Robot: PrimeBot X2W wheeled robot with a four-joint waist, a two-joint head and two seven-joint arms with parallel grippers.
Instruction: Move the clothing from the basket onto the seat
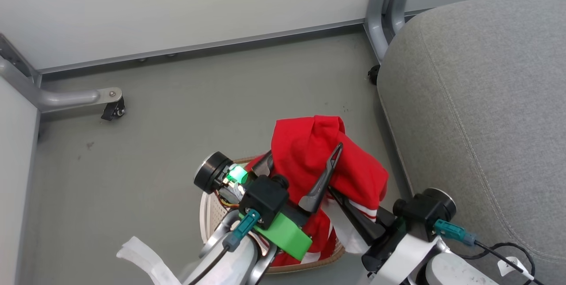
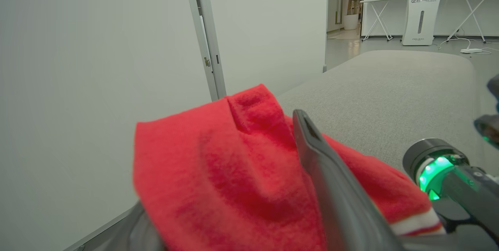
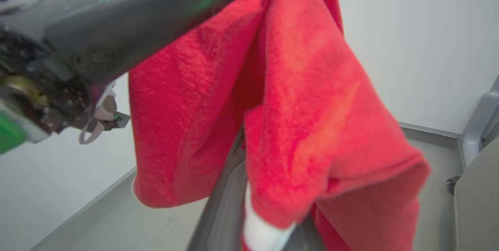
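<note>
The left gripper stands released, its fingers spread, with the clothing draped over and between them. The right gripper is clenched on the garment's lower edge, by the white trim. The basket sits below both jaws. The seat lies off the right jaws' outer side. Pulled away, the fabric could snag on a spread left finger, or slip from a thin pinch and fall back. The logo on the distant white unit is too small to read.
</note>
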